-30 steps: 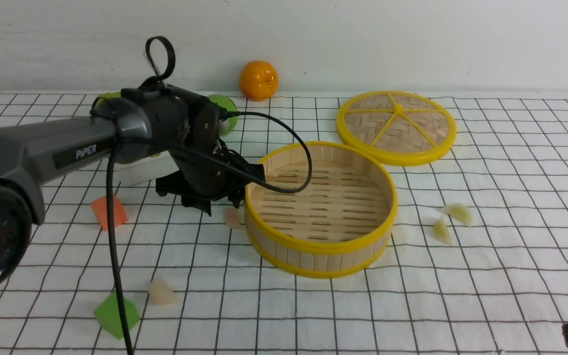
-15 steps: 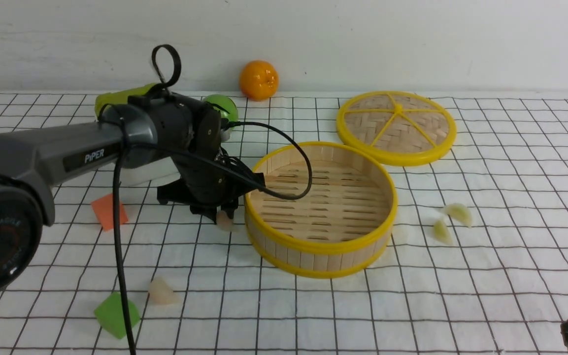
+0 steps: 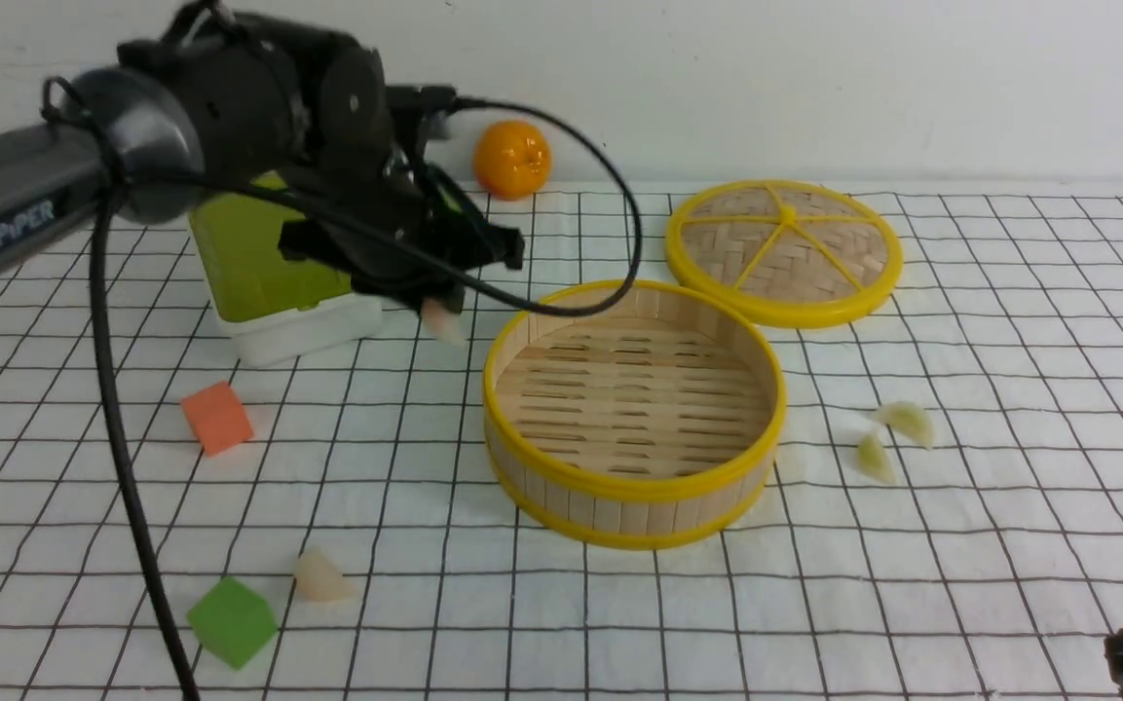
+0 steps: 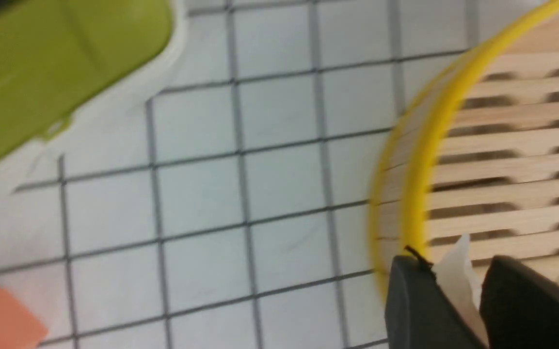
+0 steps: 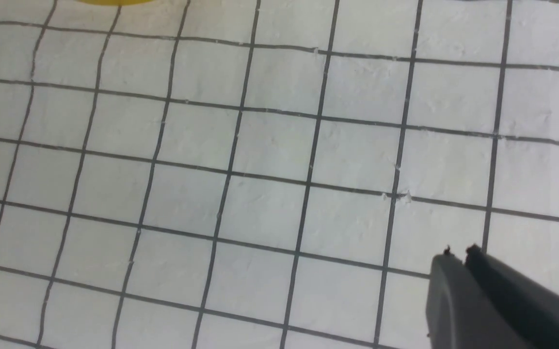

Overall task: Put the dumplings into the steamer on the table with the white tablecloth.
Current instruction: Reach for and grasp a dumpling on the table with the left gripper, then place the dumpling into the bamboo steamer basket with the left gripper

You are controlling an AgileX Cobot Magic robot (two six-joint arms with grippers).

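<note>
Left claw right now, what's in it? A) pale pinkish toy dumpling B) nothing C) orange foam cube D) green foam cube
A: the left claw pinches a pale pinkish translucent toy dumpling between its fingers, in the air near the rim of the round bamboo-slat steamer with yellow rims. The orange foam cube and green foam cube lie apart from it.

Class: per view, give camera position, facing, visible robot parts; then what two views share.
Front: between the arms, facing forward at the steamer; left arm, left gripper show.
Left wrist: on left arm, facing down at steamer rim; left gripper holds dumpling.
Right wrist: on the other arm, facing tablecloth; shut right gripper shows.
Shared: front and left wrist show the steamer.
</note>
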